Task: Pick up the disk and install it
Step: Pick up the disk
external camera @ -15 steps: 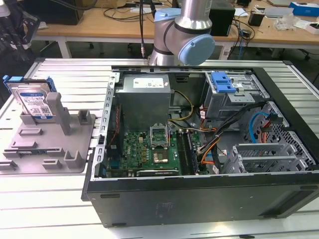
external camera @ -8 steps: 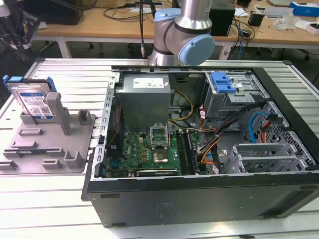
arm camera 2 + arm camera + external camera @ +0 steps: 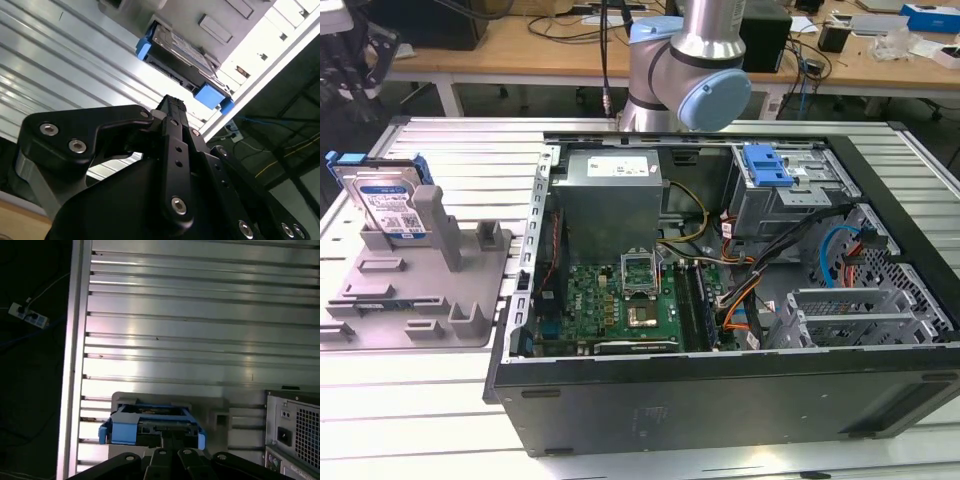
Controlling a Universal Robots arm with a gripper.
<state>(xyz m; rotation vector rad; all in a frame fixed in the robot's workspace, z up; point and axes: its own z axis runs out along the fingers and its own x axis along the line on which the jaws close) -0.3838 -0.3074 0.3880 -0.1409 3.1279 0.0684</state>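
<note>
Clearly the job has barely begun. The disk (image 3: 390, 200) stands on edge in its grey holder (image 3: 430, 290) at the left of the exterior view, well apart from the open computer case (image 3: 720, 400). In the second wrist view my claw (image 3: 172, 102) hangs over the counter (image 3: 75, 60), short of the disk, fingers together and gripping nothing. By my judgement, both pick-up and install are left.

The arm (image 3: 705, 30) was a silver-grey metal tube with a pale blue round joint cap (image 3: 713, 100). The gripper (image 3: 172, 105) was matte black, its flat linkages (image 3: 90, 132) dotted with silver screw heads (image 3: 50, 130).
</note>
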